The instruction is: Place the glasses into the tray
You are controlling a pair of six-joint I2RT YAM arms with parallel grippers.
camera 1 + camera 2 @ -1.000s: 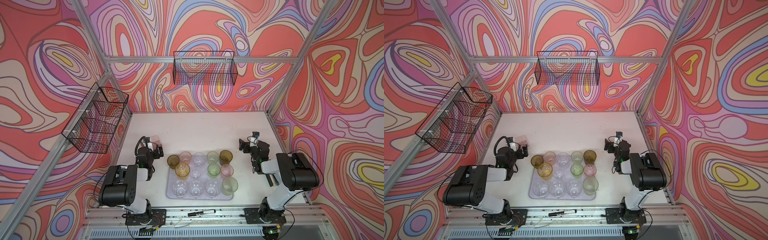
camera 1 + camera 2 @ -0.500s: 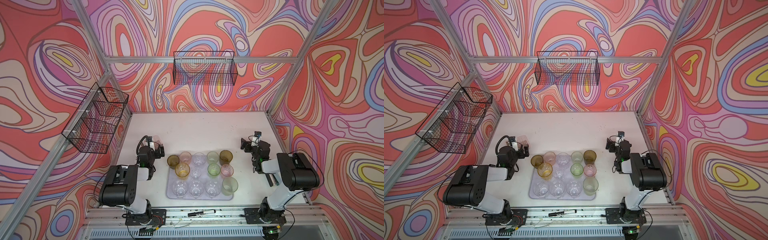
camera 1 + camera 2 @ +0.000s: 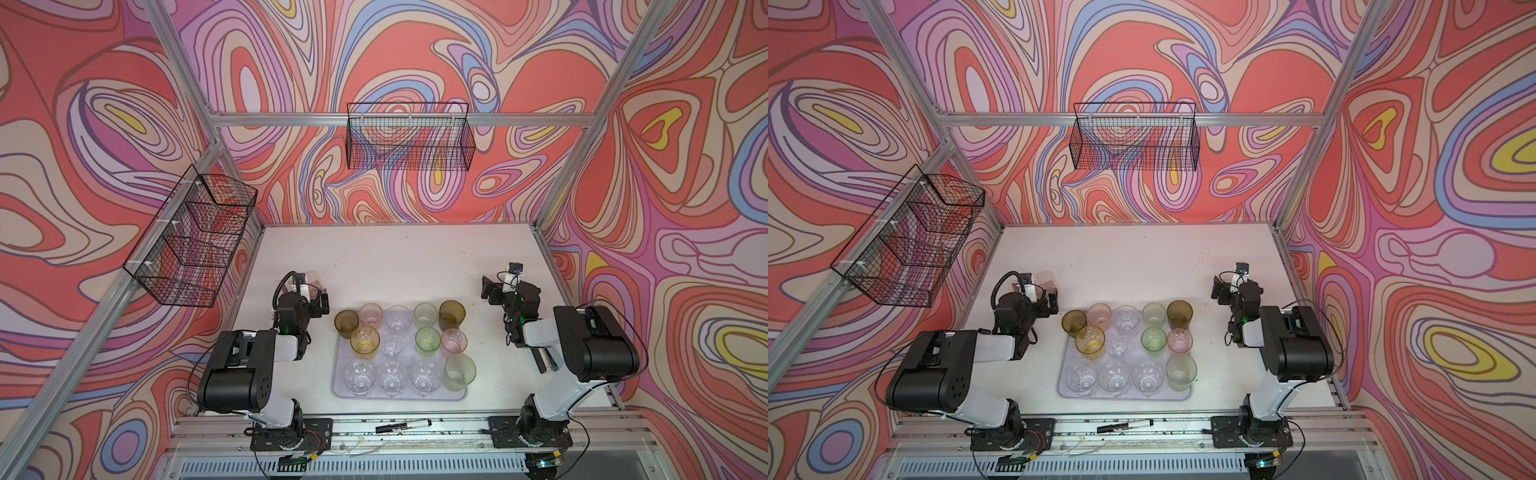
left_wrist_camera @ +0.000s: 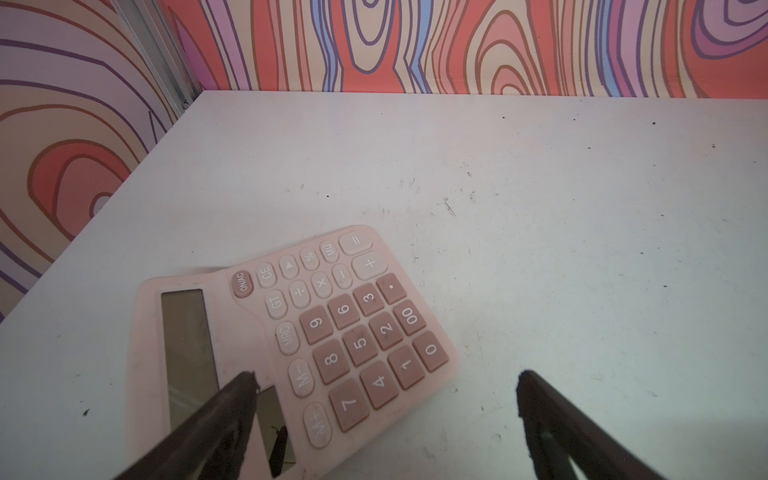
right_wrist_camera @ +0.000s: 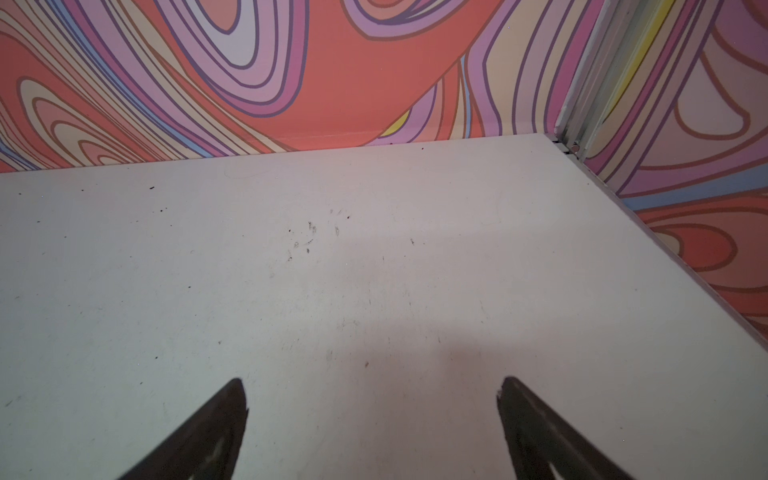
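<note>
Glasses (image 3: 392,347) stood upright on the tray (image 3: 399,395), back row at its far edge — left gripper (image 4: 384,378) above a pink calculator (image 4: 332,324), right gripper (image 5: 372,386) above the white table (image 5: 374,270), both with jaws wide apart, holding nothing.

Both arms (image 3: 241,365) have black housings, white links and black cables (image 3: 277,291). The left gripper (image 4: 386,374) and right gripper (image 5: 372,380) have dark tapered fingers (image 4: 208,428).

We find the glasses (image 3: 392,345) standing in rows in the tray (image 3: 399,396), at the front middle of the table (image 3: 395,257); the back row may stand just beyond its far edge. A calculator (image 3: 313,279) lies left of them. A marker (image 3: 402,426) lies before the tray. Baskets (image 3: 409,141) hang behind and left.
</note>
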